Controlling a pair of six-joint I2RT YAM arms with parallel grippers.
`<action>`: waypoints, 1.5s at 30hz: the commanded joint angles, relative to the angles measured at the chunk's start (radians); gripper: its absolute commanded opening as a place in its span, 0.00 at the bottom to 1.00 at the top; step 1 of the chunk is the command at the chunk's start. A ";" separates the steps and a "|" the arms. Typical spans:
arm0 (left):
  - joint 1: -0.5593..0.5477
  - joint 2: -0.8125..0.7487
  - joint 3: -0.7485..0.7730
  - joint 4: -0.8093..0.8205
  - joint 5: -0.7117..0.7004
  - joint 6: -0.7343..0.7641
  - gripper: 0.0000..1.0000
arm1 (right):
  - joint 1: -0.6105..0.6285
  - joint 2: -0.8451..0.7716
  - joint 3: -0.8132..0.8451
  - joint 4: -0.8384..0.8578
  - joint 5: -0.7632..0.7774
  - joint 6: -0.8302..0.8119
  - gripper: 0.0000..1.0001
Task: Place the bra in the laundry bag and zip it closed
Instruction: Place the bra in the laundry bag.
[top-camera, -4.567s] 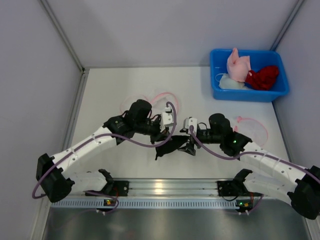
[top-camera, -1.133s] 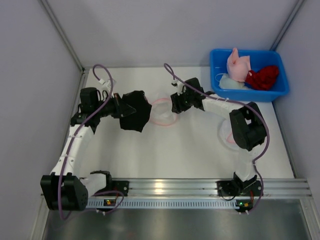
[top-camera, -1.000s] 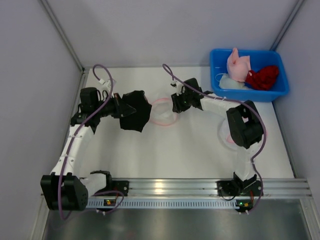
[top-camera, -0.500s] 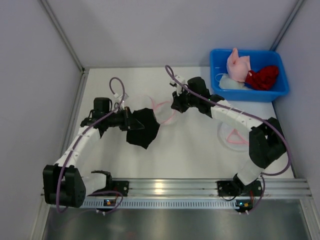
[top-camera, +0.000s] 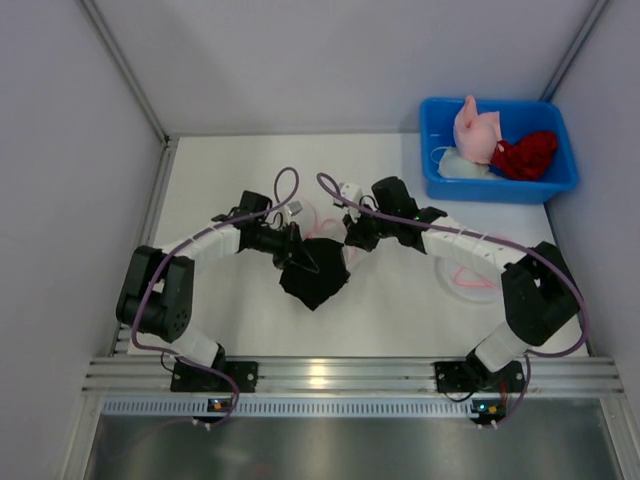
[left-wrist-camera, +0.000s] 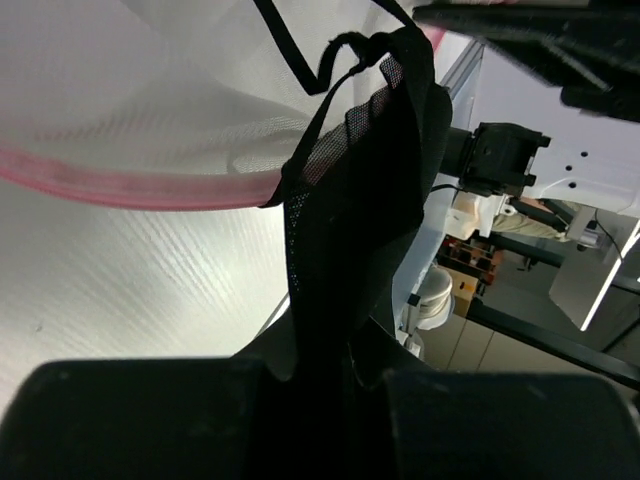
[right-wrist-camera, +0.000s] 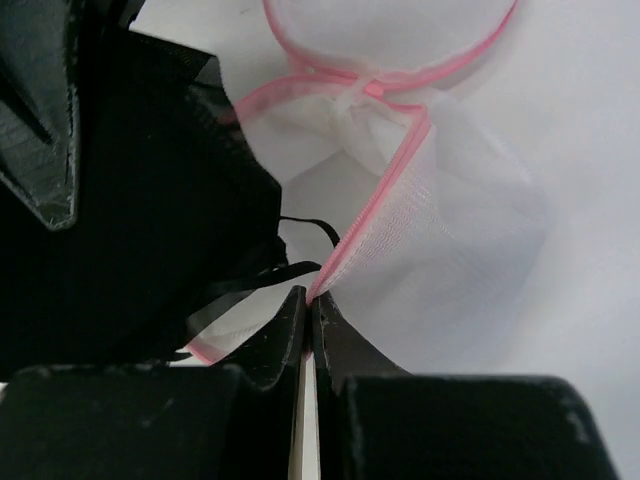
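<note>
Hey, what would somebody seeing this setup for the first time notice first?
A black bra hangs in the left gripper at mid-table, right beside the pink-trimmed mesh laundry bag, whose edge the right gripper pinches. In the far right corner, a blue bin holds a pink garment and a red garment.

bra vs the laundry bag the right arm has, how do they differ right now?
The bra is black and bunched; the laundry bag is white see-through mesh with a pink edge. The left gripper is shut on the bra; the right gripper pinches the laundry bag's pink edge. Shared: both soft fabric, both gripped.
</note>
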 joint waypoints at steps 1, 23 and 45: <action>0.002 0.040 0.068 0.046 0.103 -0.017 0.00 | 0.015 -0.072 -0.026 -0.013 -0.006 -0.102 0.00; -0.072 0.265 0.174 0.321 0.008 -0.304 0.00 | 0.019 -0.055 -0.007 -0.033 -0.115 -0.125 0.00; 0.103 0.071 -0.206 1.056 -0.128 -0.959 0.00 | -0.001 0.014 -0.038 0.100 -0.411 0.424 0.00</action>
